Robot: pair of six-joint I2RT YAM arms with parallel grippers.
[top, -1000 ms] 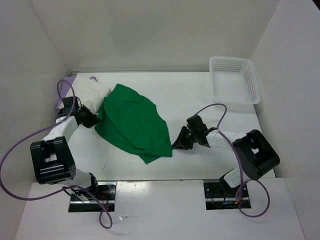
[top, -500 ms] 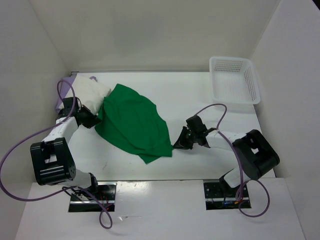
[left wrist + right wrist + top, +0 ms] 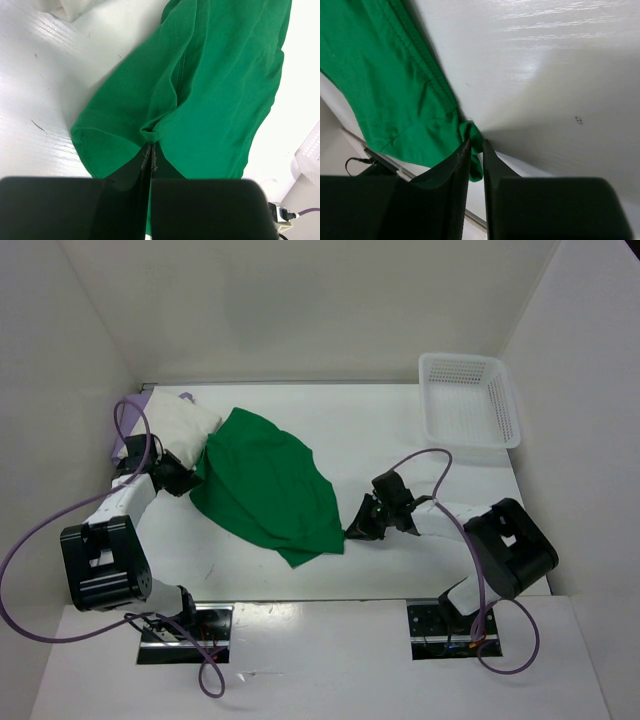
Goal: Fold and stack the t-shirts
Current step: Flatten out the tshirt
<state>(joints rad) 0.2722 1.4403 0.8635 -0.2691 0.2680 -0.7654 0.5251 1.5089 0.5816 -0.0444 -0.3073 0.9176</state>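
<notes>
Left gripper (image 3: 151, 150): jaws closed, pinching a fold at the left edge of the green t-shirt (image 3: 265, 485). Right gripper (image 3: 476, 146): jaws nearly closed, clamping the shirt's near-right hem. The shirt is lying between both grippers, its long axis running from the table (image 3: 420, 470)'s far-left corner toward the near edge, its far end touching the off-white t-shirt (image 3: 182, 425).

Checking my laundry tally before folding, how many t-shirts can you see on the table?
3. The green t-shirt lies spread in the middle; the off-white t-shirt lies folded at the far left corner; the lavender t-shirt peeks out beneath it, mostly hidden. More could lie under that pile.
</notes>
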